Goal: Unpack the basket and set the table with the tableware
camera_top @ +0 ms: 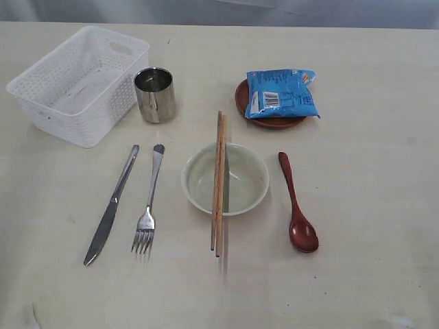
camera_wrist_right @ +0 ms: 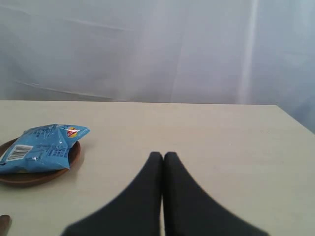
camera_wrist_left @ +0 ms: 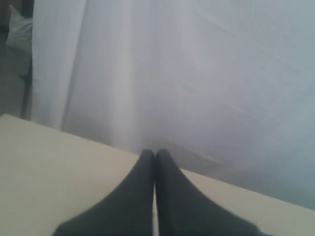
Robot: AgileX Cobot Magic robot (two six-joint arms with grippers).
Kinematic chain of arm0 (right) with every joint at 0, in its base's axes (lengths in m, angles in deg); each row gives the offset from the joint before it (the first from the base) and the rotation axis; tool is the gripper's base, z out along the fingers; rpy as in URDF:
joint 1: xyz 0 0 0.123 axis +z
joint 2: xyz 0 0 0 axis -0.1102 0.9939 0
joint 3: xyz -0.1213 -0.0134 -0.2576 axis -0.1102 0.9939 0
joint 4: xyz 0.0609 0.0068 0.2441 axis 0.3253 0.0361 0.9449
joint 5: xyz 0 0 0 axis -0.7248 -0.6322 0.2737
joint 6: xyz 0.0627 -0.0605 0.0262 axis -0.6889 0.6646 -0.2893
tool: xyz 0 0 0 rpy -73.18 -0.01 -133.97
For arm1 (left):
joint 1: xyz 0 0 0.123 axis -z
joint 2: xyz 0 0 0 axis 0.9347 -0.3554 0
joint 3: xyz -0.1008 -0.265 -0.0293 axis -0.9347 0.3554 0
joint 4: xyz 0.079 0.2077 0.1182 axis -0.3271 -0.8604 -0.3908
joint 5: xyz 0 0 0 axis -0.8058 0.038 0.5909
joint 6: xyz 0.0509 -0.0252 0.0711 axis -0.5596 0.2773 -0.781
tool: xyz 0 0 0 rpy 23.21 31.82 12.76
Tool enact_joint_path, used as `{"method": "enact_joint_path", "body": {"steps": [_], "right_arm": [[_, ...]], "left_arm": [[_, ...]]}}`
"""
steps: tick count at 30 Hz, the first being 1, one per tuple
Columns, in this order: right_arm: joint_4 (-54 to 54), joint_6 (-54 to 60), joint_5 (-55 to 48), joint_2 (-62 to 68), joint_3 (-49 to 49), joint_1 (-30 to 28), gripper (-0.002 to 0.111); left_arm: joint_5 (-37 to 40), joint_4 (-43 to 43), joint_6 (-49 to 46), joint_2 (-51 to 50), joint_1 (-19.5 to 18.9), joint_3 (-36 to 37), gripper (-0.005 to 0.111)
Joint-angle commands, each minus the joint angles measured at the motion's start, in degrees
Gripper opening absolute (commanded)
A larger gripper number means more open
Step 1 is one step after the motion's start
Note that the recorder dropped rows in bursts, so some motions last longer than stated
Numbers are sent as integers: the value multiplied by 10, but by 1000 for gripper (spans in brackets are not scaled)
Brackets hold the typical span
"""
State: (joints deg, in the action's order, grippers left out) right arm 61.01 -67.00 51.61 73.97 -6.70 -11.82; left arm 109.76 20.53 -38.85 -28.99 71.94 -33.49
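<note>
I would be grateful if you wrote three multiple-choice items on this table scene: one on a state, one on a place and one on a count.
1. The white basket is:
A) upright and empty
B) full of dishes
C) overturned

2. The wooden chopsticks lie:
A) inside the basket
B) across the cream bowl
C) under the bowl

3. How many pieces of steel cutlery lie to the left of the bowl in the exterior view?
A) one
B) two
C) four

Answers:
1 A, since its lattice walls stand upright around a bare floor.
2 B, since the pair spans the bowl from rim to rim.
3 B, since only the knife and the fork lie there, side by side.
</note>
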Motion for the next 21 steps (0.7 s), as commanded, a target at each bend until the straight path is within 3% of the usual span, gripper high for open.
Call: {"method": "enact_joint_path", "body": {"steps": [1, 5, 9, 21], "right_arm": [[3, 4, 0, -1, 2, -3, 0], [3, 4, 0, -1, 2, -3, 0], [3, 4, 0, -1, 2, -3, 0], [3, 4, 0, -1, 2, -3, 0]], "left_arm": [[-35, 7, -30, 24, -1, 39, 0], [-167, 62, -176, 83, -1, 121, 0], [-172, 138, -315, 139, -1, 178, 0], [-172, 141, -323, 153, -1, 359, 0]]}}
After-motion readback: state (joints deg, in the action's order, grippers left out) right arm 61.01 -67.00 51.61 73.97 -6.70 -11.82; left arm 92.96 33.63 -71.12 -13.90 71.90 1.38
